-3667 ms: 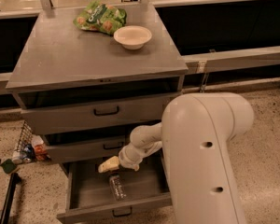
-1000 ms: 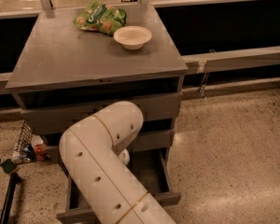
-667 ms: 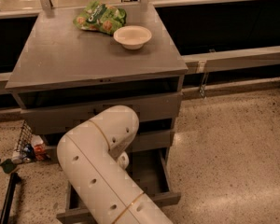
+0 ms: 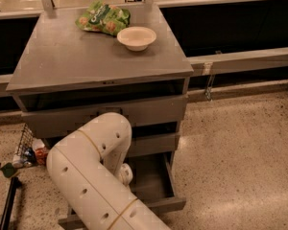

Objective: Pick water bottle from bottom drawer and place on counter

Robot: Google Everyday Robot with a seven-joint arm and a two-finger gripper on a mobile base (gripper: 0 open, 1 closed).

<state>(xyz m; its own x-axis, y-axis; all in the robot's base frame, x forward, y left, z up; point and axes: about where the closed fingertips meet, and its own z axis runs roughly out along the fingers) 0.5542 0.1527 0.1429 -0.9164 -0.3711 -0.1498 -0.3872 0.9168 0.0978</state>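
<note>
The bottom drawer (image 4: 156, 183) is pulled open below the two shallower grey drawers. My white arm (image 4: 86, 176) bends in front of it and reaches down into it. The gripper is hidden behind the arm's elbow, somewhere inside the drawer's left part. The water bottle is hidden as well, so I cannot see whether it is held. The counter (image 4: 72, 61) is the flat grey top of the cabinet, above the arm.
A white bowl (image 4: 137, 37) and a green snack bag (image 4: 103, 18) sit at the back of the counter. A wire basket with clutter (image 4: 29, 150) stands on the floor left of the cabinet. Speckled floor (image 4: 240, 152) lies to the right.
The arm has swung from the right of the drawer to its front, covering the gripper and bottle. In the last second its elbow shifted slightly left.
</note>
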